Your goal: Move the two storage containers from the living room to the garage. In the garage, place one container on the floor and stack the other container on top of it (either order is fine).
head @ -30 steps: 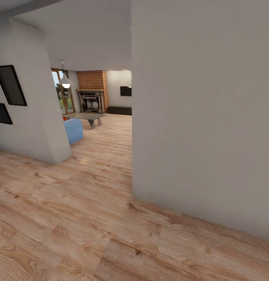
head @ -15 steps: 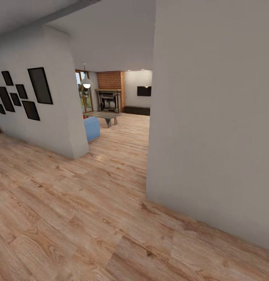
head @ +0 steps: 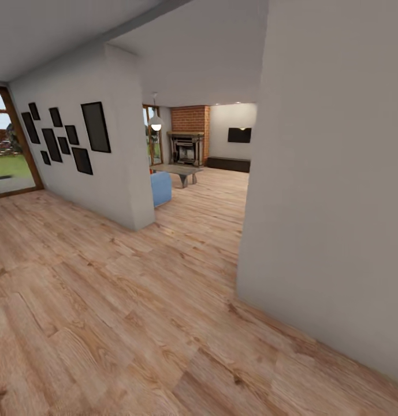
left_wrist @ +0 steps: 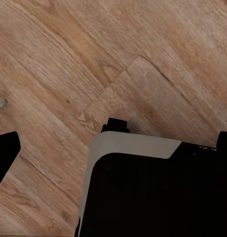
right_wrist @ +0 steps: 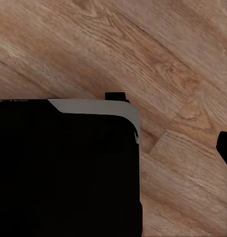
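Since the earlier frames the head camera has swung leftward, so the gap between the two pale walls now sits nearer the middle of the head view, and a cluster of dark picture frames (head: 64, 138) and a glass door (head: 11, 144) onto a green yard have come into sight on the left. Through that gap lies the living room (head: 204, 173), well ahead: light wood planks, a brick fireplace (head: 188, 141), a wall TV (head: 239, 135), a low dark cabinet (head: 229, 164) beneath it, a grey coffee table (head: 178, 171), the end of a blue sofa (head: 161, 189) just past the left wall's corner, and a white pendant lamp (head: 156, 122) hanging above. A small red-orange sliver (head: 151, 171) shows beside the sofa, too small to identify as a storage container. A broad grey wall (head: 331, 185) stands close on the right. Wood plank flooring (head: 106, 323) spreads across the foreground. Both wrist cameras point down at the planks over the robot's dark, grey-edged base (left_wrist: 143, 192); black finger edges show at the frame borders, but whether either gripper is spread or closed cannot be told.
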Controlling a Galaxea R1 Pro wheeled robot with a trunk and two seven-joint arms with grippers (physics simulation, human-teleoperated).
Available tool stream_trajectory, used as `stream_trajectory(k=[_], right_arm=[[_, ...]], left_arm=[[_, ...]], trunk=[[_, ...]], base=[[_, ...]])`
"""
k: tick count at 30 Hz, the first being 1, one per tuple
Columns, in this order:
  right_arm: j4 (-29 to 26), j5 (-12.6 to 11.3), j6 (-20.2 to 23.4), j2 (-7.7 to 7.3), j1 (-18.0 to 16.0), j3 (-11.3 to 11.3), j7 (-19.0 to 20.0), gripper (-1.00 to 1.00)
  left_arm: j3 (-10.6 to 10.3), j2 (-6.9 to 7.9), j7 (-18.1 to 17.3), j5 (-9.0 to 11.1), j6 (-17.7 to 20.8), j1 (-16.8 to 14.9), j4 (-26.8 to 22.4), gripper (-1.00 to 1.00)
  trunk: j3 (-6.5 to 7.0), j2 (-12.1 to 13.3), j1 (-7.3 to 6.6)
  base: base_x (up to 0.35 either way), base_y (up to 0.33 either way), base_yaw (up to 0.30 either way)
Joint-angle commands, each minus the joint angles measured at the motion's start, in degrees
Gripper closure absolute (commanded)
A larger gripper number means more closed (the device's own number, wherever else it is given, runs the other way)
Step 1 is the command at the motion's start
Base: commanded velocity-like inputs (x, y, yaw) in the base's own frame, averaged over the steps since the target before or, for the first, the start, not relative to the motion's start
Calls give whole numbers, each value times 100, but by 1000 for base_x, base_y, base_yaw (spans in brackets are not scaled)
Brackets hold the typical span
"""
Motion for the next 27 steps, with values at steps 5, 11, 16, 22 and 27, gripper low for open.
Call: stream_trajectory(k=[5,11,16,22,27], right_arm=[[17,-28,-34,2,-7,30,-15,-100],[17,-28,-34,2,-7,31,-15,-100],[17,-28,-34,2,-7,29,-15,-100],[17,-28,-34,2,-7,28,-15,-100],[17,-28,-34,2,-7,28,-15,-100]], left_arm=[[-42,-1,13,54,-10,-4,4,-100],[-42,-1,13,56,-7,-4,3,-100],[-42,-1,13,56,-3,-4,10,-100],[-45,6,13,56,1,-4,12,-100],[-49,7,13,56,2,-4,12,-100]], trunk=[[-7,-5,0],[-7,-5,0],[-7,-5,0],[-7,-5,0],[-7,-5,0]], base=[[0,0,280],[3,0,280],[107,0,280],[268,0,280],[316,0,280]])
